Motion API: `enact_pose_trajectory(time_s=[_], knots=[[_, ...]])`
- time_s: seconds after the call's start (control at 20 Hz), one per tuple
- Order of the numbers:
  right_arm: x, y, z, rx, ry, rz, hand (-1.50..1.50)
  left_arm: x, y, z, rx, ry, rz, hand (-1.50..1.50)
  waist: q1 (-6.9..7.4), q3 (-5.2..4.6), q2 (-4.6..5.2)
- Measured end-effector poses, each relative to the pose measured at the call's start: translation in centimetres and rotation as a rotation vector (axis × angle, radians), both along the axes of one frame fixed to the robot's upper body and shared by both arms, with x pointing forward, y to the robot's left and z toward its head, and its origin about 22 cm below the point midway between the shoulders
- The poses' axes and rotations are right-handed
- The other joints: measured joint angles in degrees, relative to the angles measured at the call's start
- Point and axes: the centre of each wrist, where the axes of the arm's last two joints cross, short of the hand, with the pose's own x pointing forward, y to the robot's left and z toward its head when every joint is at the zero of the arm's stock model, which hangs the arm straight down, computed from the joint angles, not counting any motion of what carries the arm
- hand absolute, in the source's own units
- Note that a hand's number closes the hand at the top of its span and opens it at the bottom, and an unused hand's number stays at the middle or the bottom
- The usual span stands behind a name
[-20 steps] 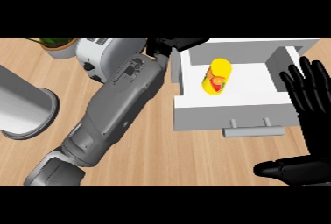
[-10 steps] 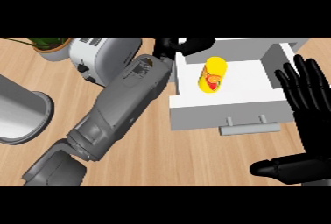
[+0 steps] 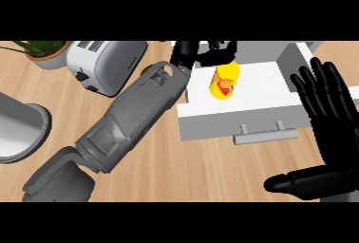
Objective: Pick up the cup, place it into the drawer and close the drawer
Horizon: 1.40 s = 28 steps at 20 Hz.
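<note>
Wooden counter [image 3: 210, 166] | cup [image 3: 226, 80] in drawer [image 3: 259, 102], lying lengthwise front-to-back

The left forearm [image 3: 133, 118] slants up across the view, its left hand [image 3: 203, 51] at the top, fingers curled. The right hand [image 3: 329, 118] rests open at the right edge, fingers straight, thumb out.

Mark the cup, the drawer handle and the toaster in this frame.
cup [image 3: 226, 84], head view, on its yellow side wall.
drawer handle [image 3: 264, 137], head view, on the middle of the bar.
toaster [image 3: 105, 66], head view, on its silver top near the slots.
</note>
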Motion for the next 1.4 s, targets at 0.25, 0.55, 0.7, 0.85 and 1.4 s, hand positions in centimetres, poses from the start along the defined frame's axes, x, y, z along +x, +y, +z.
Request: enact_pose_trajectory(time_s=[0.25,0.55,0.7,0.85,1.4], knots=[[0.5,-0.1,0.1,0.01,-0.006,0.011,-1.5,-0.1,-0.2,-0.2,0.014,-0.002,0.009,-1.5,-0.23,-0.01,0.15],[0.4,-0.6,0.6,0.046,-0.007,0.04,-1.5,-0.5,-0.7,0.3,-0.085,-0.014,-0.034,-1.5,0.0,-0.04,0.01],[0.3,-0.2,0.4,0.062,0.01,0.056,-1.5,-0.8,-1.0,0.7,-0.159,-0.037,-0.064,-1.5,0.91,-0.07,-0.26],[-0.3,-1.1,1.1,0.068,0.022,0.061,-1.5,-0.9,-1.2,1.4,-0.236,-0.057,-0.099,-1.5,2.19,-0.09,-0.66],[-2.2,-3.1,1.7,-0.152,0.01,0.095,1.5,-1.1,3.4,1.8,-0.404,-0.03,-0.062,-1.5,6.74,-0.14,-1.85]])
